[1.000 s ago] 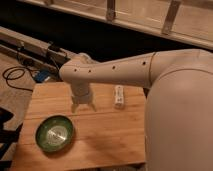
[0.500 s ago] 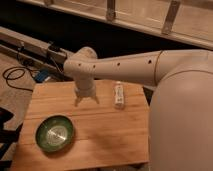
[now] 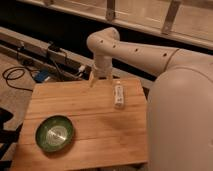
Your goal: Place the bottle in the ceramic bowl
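So the gripper [image 3: 101,83] hangs over the back edge of the table [image 3: 90,112], pointing straight down. Its two fingers [image 3: 92,81] look spread apart with nothing between them, so it's open and empty as far as I can see. The tips sit well above the wood, so they don't touch it.

The bottle [image 3: 119,95] is just right of the gripper on the table's back right part. It looks like it's lying down, lengthwise front to back, with a small dark mark near its middle. It's well below the right finger, so they don't touch.

The bowl [image 3: 54,133] is well away from both, down at the front left corner of the table. It's green with a shiny paler centre, and nothing's in it.

The arm [image 3: 135,50] comes in from the right, bends at a rounded joint above the gripper, and runs back to the big white body [image 3: 180,120] filling the right side. Some cables [image 3: 17,75] lie on the floor off to the left.
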